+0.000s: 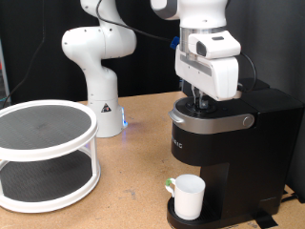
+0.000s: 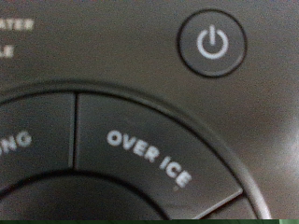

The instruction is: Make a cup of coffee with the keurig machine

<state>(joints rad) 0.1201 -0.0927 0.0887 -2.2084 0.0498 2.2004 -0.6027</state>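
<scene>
Coffee making looks well along. In the exterior view the keurig machine (image 1: 229, 143) stands at the right, its lid down, and the cup (image 1: 189, 196) sits upright on the round drip base under the spout, handle with its green mark turned to the view's left. The gripper (image 1: 199, 100) hangs straight down over the machine's lid, fingertips at or just above the top surface; the fingers are pressed together, with nothing between them. A white two-tier rack (image 1: 46, 153) stands well apart on the machine's left.

In the wrist view no fingers show. The lens looks flat onto the lid: a round power button (image 2: 213, 44) beside the curved ring of buttons, one marked OVER ICE (image 2: 149, 154).
</scene>
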